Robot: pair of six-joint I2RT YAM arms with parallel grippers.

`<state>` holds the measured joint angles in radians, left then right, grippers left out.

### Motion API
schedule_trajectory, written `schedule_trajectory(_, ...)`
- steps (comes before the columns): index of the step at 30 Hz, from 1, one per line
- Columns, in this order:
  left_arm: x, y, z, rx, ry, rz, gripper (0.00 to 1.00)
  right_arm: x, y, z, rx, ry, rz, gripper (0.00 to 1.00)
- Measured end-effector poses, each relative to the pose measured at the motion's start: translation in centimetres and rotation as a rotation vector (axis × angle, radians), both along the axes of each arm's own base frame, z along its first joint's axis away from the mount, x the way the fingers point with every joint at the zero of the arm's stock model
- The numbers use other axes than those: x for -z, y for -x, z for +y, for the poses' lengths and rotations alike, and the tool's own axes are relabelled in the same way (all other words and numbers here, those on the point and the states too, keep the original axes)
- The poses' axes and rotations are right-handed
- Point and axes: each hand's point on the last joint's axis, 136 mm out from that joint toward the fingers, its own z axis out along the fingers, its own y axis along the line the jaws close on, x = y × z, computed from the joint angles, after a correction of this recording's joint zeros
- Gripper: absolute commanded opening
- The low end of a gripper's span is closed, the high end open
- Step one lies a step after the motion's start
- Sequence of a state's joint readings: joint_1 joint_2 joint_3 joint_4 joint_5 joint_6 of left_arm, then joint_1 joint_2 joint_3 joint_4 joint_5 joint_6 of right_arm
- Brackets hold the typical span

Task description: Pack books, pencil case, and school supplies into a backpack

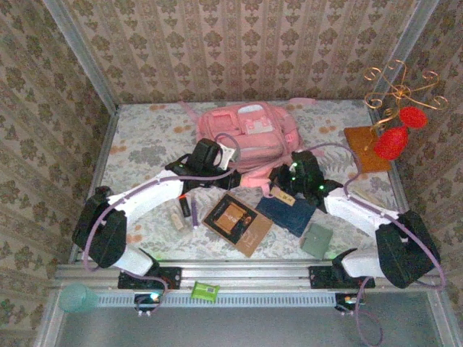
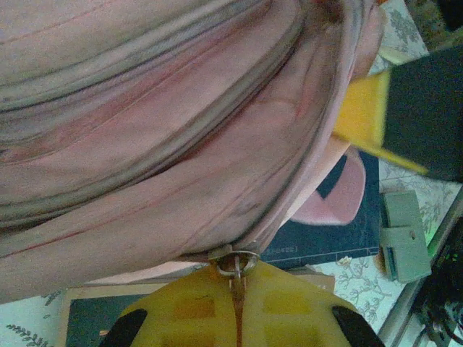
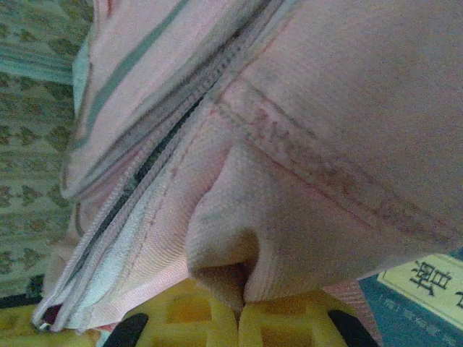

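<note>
From where I stand, the large soft pink fabric backpack [image 1: 253,134] lies at the far middle of the patterned counter [image 1: 145,144], and both arms reach in to its near edge. The left hand [image 2: 235,289] has its yellow fingers pressed together on a small metal zip ring [image 2: 236,263] at the backpack's seam, the pink cloth bulging just beyond the fingertips. The right hand [image 3: 241,303] is clamped on a fold of the backpack's pink fabric, pinched between its two yellow fingers, and a zip line [image 3: 137,173] with a dark gap runs up and to the left of that grip. Just beneath the right hand lies the flat navy blue book [image 1: 288,210] with a small pale label, and beside that, between the two hands and nearer the arm bases, sits the dark brown-black book [image 1: 237,223] with an orange-framed cover picture. Under the left hand's forearm, a black marker [image 1: 185,206] with an orange cap, a thin purple pen [image 1: 195,215] and a small pale beige block [image 1: 177,219] lie close together. A small grey-green pouch [image 1: 316,240] rests near the navy blue book's near corner, nearer the arm bases than the right hand.
</note>
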<state>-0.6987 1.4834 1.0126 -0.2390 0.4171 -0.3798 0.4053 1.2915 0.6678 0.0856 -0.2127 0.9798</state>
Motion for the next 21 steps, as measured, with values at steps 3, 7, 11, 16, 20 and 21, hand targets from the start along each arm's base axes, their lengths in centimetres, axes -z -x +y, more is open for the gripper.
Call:
schedule_trajectory(3, -0.4, -0.7, 1.2, -0.012, -0.001, -0.022, 0.00, -1.9, -0.5, -1.9, 0.013, -0.012, -0.050, 0.00)
schedule_trajectory(7, -0.3, -1.8, 3.7, -0.060, -0.022, -0.048, 0.00, -4.0, -1.3, -3.6, 0.008, -0.020, -0.086, 0.00)
schedule_trajectory(11, 0.3, -2.9, 5.6, -0.112, -0.075, -0.061, 0.00, -5.0, -2.5, -3.6, -0.032, -0.022, -0.089, 0.00)
schedule_trajectory(16, 0.3, -3.0, 5.3, -0.116, -0.044, -0.062, 0.00, -4.3, -4.5, -3.6, -0.059, -0.023, -0.046, 0.22)
schedule_trajectory(20, 0.1, -2.4, 4.2, -0.118, 0.012, -0.036, 0.00, -3.5, -4.5, -4.0, -0.055, -0.005, -0.026, 0.52)
schedule_trajectory(21, -0.1, -2.3, 3.8, -0.115, 0.025, -0.034, 0.00, -3.4, -4.4, -4.1, -0.051, -0.001, -0.023, 0.59)
